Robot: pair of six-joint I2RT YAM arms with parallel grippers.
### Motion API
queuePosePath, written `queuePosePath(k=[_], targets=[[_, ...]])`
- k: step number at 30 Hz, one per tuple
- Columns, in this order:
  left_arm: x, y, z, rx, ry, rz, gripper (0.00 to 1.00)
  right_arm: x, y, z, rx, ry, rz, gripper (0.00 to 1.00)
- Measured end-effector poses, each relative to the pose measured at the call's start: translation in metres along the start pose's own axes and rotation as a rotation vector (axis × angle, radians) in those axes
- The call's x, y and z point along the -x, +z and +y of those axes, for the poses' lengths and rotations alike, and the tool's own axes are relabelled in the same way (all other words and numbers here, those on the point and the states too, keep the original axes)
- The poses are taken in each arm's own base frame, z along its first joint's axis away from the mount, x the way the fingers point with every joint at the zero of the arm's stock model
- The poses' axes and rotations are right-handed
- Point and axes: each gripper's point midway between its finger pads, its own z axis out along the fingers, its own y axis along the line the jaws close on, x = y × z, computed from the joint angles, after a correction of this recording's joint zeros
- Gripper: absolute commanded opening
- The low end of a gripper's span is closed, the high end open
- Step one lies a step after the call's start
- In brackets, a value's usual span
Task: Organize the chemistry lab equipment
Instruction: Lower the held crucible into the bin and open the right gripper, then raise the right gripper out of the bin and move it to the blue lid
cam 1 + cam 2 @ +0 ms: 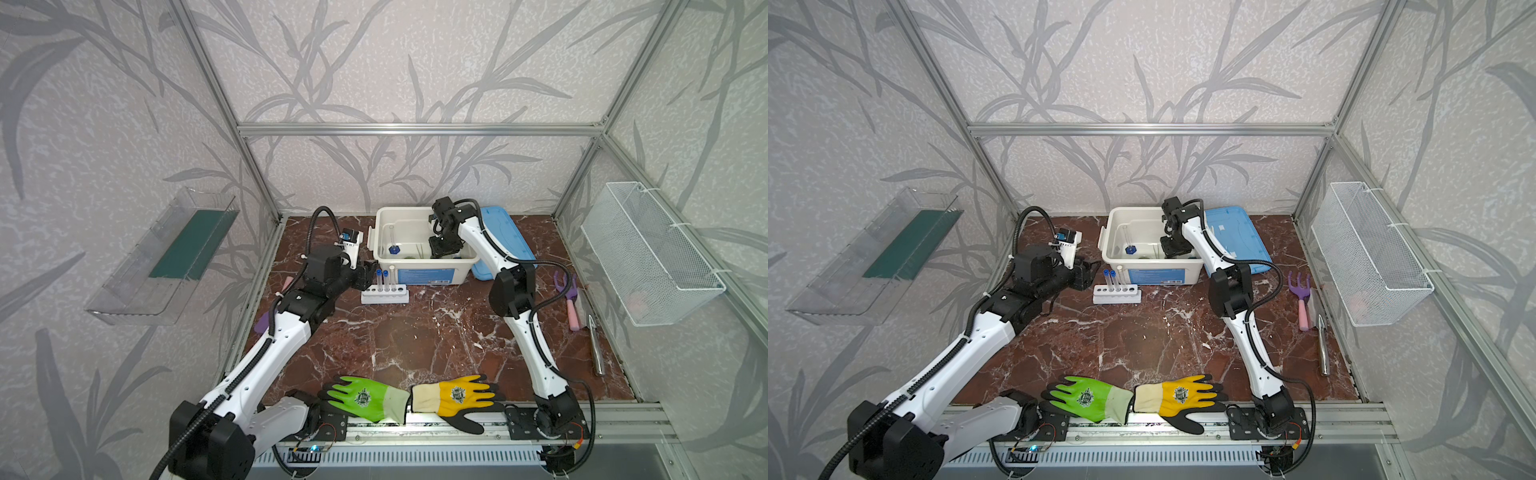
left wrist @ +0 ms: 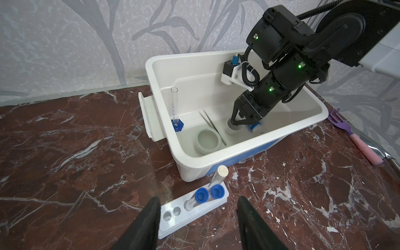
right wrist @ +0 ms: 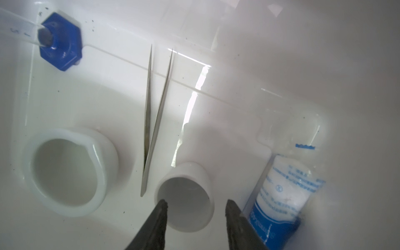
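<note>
Unclenched, gripping nothing: right gripper (image 3: 197,202) astride rim of smaller white dish (image 3: 184,188), one tip over its mouth; blue-labelled bottle (image 3: 281,190) just outside the other tip.

A staged robot test cell: aluminium frame (image 1: 419,129), leaf-patterned wall panels (image 1: 415,62), marble-look tabletop (image 1: 415,340)

You've got three clear capped test tubes (image 2: 201,194), two blue caps and one white, upright in the white six-hole rack (image 2: 173,225), just in front of the white plastic bin (image 2: 194,71). Inside the bin:
- blue-based clear cylinder (image 3: 61,41), upright
- metal tweezers (image 3: 147,164), flat between the spouted white dish (image 3: 108,160) and the smaller white dish (image 3: 190,179)
- blue-labelled white bottle (image 3: 285,184), at the wall
</note>
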Motion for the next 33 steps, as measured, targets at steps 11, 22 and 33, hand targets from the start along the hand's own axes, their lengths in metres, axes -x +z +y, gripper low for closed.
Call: queuePosePath(k=[11, 22, 33], targets=[[0.006, -0.007, -0.003, -0.014, -0.001, -0.037, 0.57, 0.044, -0.111, 0.013, 0.018, -0.031, -0.247, 0.49], [-0.004, -0.002, 0.01, 0.041, -0.052, -0.047, 0.6, 0.007, -0.235, 0.015, -0.027, -0.029, -0.378, 0.5], [0.004, -0.016, 0.021, 0.099, -0.197, -0.124, 0.61, -0.084, -0.248, -0.04, -0.172, 0.191, -0.413, 0.56]])
